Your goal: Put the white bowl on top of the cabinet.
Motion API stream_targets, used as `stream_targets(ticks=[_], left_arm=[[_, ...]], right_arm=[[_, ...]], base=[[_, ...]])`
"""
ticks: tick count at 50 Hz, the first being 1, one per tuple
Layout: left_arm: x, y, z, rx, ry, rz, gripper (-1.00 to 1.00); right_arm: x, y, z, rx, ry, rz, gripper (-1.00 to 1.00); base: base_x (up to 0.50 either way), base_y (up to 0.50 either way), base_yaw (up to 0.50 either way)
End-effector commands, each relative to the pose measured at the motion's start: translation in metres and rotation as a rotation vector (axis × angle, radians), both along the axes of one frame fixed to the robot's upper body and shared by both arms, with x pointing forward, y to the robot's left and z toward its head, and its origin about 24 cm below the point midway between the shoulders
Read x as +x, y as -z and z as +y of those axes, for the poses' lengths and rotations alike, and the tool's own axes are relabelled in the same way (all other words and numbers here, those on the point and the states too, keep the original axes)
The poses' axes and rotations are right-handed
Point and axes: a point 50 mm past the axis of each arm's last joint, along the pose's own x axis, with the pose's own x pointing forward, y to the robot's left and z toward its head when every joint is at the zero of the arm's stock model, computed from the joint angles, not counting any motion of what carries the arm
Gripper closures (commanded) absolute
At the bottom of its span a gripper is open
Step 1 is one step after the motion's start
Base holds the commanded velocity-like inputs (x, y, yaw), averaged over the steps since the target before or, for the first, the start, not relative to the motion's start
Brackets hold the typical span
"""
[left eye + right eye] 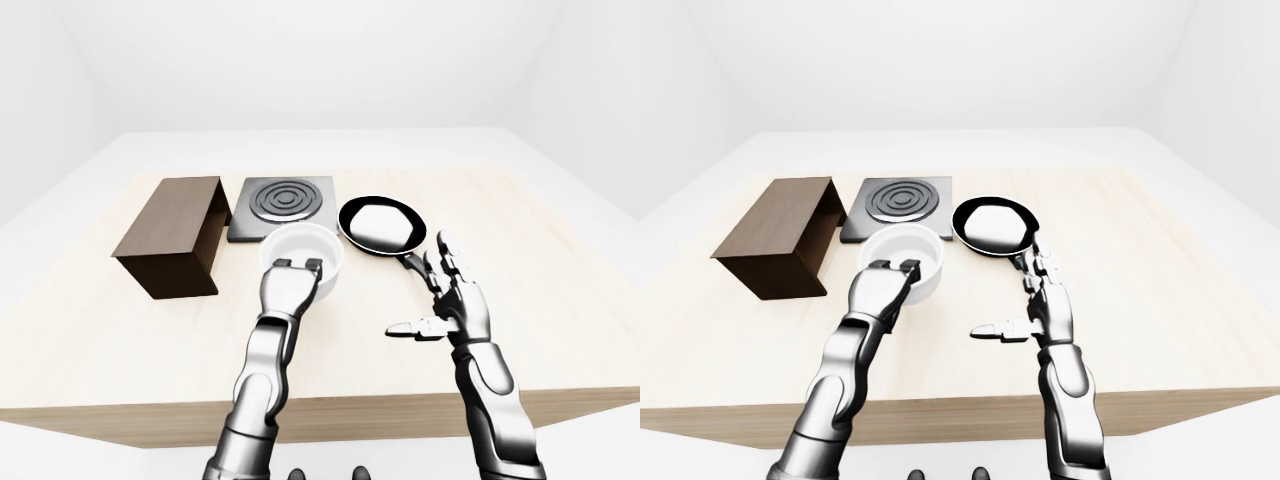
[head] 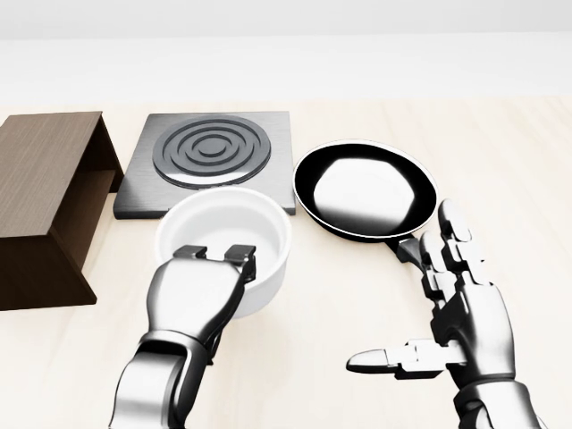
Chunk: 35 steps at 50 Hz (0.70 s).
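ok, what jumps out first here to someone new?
The left hand gripping the near rim of the white bowl, just below the hotplate in the head view. Next, the right hand held open with fingers spread, below the black frying pan. The dark wooden cabinet sits at left.

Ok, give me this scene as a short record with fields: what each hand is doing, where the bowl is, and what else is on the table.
left hand: fingers closed over the near rim of the white bowl
right hand: open, empty, beside the pan handle
white bowl: held, overlapping the hob's lower edge in the head view
cabinet: dark wood, at left, top bare
hob: grey plate, spiral burner
frying pan: black, right of the hob
table: light wood
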Motion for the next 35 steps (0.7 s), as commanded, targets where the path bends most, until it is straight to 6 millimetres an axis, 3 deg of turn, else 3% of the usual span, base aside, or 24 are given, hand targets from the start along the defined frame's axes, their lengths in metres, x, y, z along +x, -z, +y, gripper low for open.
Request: stream_targets(ticks=[1, 9, 13, 15, 16, 19, 20, 22, 24, 27, 30, 35], left_arm=[[0.003, -0.040, 0.006, 0.032, -0.041, -0.117, 1.00], [0.024, -0.063, 0.011, 0.009, -0.044, -0.135, 1.00], [0.041, -0.093, 0.018, -0.006, -0.045, -0.176, 1.00], [0.041, -0.093, 0.017, -0.005, -0.040, -0.178, 1.00], [0.047, -0.111, 0.018, -0.033, -0.027, -0.214, 1.00], [0.050, -0.116, 0.018, -0.013, -0.025, -0.227, 1.00], [0.060, -0.132, 0.019, -0.022, -0.020, -0.255, 1.00], [0.061, -0.134, 0.018, -0.021, -0.014, -0.258, 1.00], [0.071, -0.149, 0.022, -0.021, -0.019, -0.282, 1.00], [0.074, -0.151, 0.023, -0.020, -0.015, -0.277, 1.00], [0.088, -0.166, 0.030, -0.043, -0.024, -0.308, 1.00], [0.088, -0.167, 0.030, -0.042, -0.016, -0.310, 1.00]], right_arm=[[0.000, 0.001, 0.002, 0.000, -0.006, 0.006, -1.00], [-0.001, 0.004, 0.004, -0.003, -0.013, 0.016, -1.00], [-0.001, 0.005, 0.004, -0.005, -0.016, 0.019, -1.00], [-0.001, 0.005, 0.004, -0.005, -0.016, 0.019, -1.00], [0.000, 0.007, 0.005, -0.006, -0.019, 0.028, -1.00], [-0.001, 0.007, 0.006, -0.007, -0.021, 0.028, -1.00], [-0.002, 0.008, 0.008, -0.010, -0.025, 0.027, -1.00], [-0.002, 0.008, 0.008, -0.010, -0.026, 0.027, -1.00], [-0.004, 0.010, 0.011, -0.017, -0.033, 0.028, -1.00], [-0.004, 0.010, 0.012, -0.016, -0.036, 0.029, -1.00], [-0.006, 0.010, 0.013, -0.019, -0.043, 0.030, -1.00], [-0.006, 0.010, 0.013, -0.019, -0.043, 0.030, -1.00]], base=[[0.00, 0.00, 0.00], [0.00, 0.00, 0.00], [0.00, 0.00, 0.00], [0.00, 0.00, 0.00], [0.00, 0.00, 0.00], [0.00, 0.00, 0.00], [0.00, 0.00, 0.00], [0.00, 0.00, 0.00], [0.00, 0.00, 0.00], [0.00, 0.00, 0.00], [0.00, 0.00, 0.00], [0.00, 0.00, 0.00]])
